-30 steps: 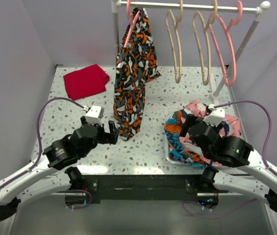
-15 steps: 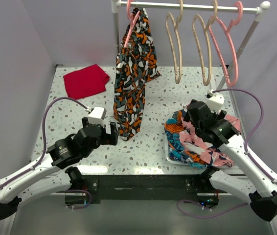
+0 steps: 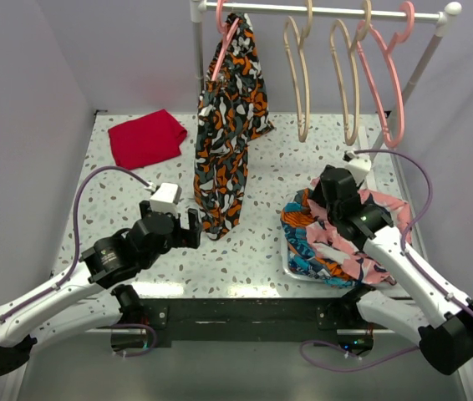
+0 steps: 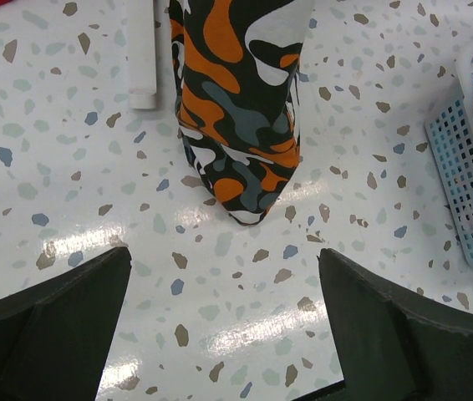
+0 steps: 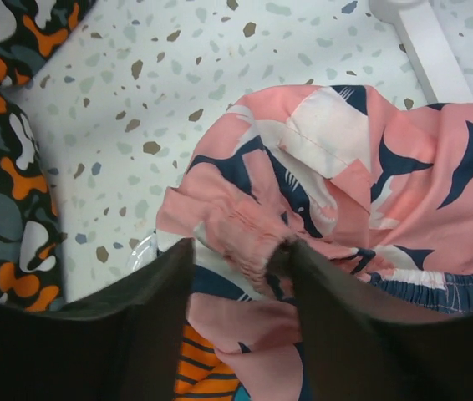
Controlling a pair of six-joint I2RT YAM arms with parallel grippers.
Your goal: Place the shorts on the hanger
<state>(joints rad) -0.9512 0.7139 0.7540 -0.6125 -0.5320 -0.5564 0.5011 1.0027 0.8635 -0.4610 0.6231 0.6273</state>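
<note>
Right gripper [image 5: 238,251] is closing on a puckered ridge of the shorts [image 5: 387,175], apparently the elastic waist edge; the rest of the garment spreads away beyond and to the right of its fingers. The shorts lie heaped in the basket [image 4: 470,192], on top of the blue-orange cloth [image 3: 307,246], which sits directly under the gripper. Left gripper [image 4: 224,267] is spread wide with nothing between its jaws, and the hem of the orange-black-white garment [image 4: 241,125] hangs just ahead of it. Step in hand reads as the pick-up. To do it well, the lift should probably go straight up until the shorts hang free of the cloth beneath, with a check that the cloth does not ride along. A second grip by the free left gripper further along the waist would likely open the garment for the hanger [image 3: 303,136], which hangs on the rail [image 3: 337,10] well beyond and above the right gripper. Count: one pair of shorts; two beige hangers, the other [image 3: 352,142] beside the first; two pink hangers [image 3: 394,125], one carrying the patterned garment; one red cloth [image 3: 146,138]; one basket.
</note>
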